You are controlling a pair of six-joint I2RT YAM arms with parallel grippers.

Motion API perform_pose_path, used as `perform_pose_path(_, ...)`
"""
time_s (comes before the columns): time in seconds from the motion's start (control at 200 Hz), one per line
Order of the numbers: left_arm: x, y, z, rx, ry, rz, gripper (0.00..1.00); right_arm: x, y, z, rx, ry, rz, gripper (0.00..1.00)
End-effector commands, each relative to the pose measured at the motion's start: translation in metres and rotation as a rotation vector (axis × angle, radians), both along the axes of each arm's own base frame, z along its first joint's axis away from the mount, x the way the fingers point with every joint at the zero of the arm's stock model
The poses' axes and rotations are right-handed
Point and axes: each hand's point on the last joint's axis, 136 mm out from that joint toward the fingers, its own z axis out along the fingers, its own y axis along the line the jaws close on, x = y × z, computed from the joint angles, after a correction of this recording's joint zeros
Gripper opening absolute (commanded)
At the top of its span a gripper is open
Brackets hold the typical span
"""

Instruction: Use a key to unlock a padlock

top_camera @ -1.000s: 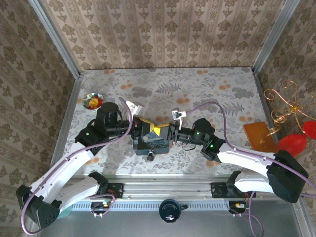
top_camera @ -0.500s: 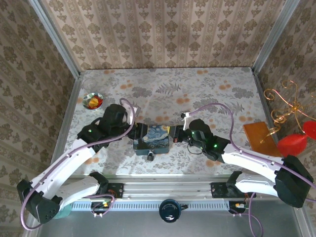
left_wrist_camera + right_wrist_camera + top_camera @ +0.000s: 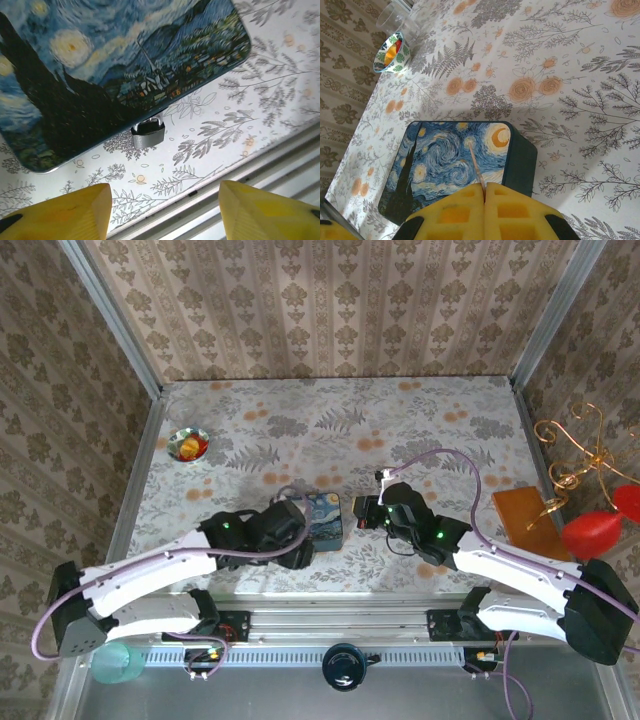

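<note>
**Left.** My left gripper (image 3: 162, 190) hangs low over the table (image 3: 280, 95). Its yellow fingers (image 3: 70, 212) stand moderately wide apart, with nothing between them.

**Centre-left.** The padlock (image 3: 148, 136) is straight ahead of that gap in the left wrist view, roughly centred between the two fingers and near them but not touching.
- It lies at the near edge of the tin (image 3: 125, 60), on the side facing the rail (image 3: 280, 170).
- The dark body points toward the jaws and the pale shackle points away, its top tucked against the tin's rim.
- I cannot tell whether the shackle is hooked through a hasp.
- The long axis runs away from the jaws, about square to the line between the fingers and leaning slightly left.
- The keyhole is not visible. I'd guess it is on the body's end, facing my left fingers.

**Centre.** The tin's lid is down, and in the top view the tin sits between the two wrists.

**Right.** My right gripper (image 3: 484, 192) has its pads pressed together on a thin pale metal blade, which I take to be the key (image 3: 476, 167). The blade pokes out over the lid. In the top view this gripper sits just off the tin's right side, so the padlock is around the corner from it.

**Judgement.**
- The left arm is clearly nearer the padlock and lined up to close across the body's width and steady it.
- The key must then come round to the near edge and approach along the padlock's long axis.
- The left fingers sit on that same side, so the approach could get crowded.
</note>
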Motion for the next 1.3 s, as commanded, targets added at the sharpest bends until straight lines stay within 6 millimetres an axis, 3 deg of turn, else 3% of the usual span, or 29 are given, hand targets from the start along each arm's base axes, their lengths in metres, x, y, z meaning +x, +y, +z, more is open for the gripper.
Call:
perform_pose_path(0.0, 0.013, -0.010, -0.007, -0.042, -0.066, 0.162, 0.60, 0.005, -0.005, 0.009, 0.023, -0.009, -0.048, 0.00)
perform_pose_path(0.155, 0.020, -0.007, -0.031, -0.006, -0.072, 0.237, 0.60, 0.002, -0.006, 0.008, 0.032, -0.001, -0.045, 0.00)
perform_pose_path(0.44, 0.047, -0.012, -0.049, -0.029, -0.141, 0.318, 0.65, -0.002, -0.009, 0.003, 0.046, 0.003, -0.044, 0.00)
perform_pose_path(0.87, 0.113, -0.019, -0.046, -0.043, -0.218, 0.368, 0.64, -0.004, -0.009, 0.004, 0.043, 0.005, -0.037, 0.00)
perform_pose_path(1.19, 0.157, -0.054, -0.043, -0.047, -0.204, 0.321, 0.66, -0.001, -0.012, 0.007, 0.035, -0.001, -0.050, 0.00)
perform_pose_path(1.295, 0.163, -0.049, -0.038, 0.003, -0.231, 0.317, 0.66, -0.001, -0.013, 0.008, 0.035, 0.004, -0.055, 0.00)
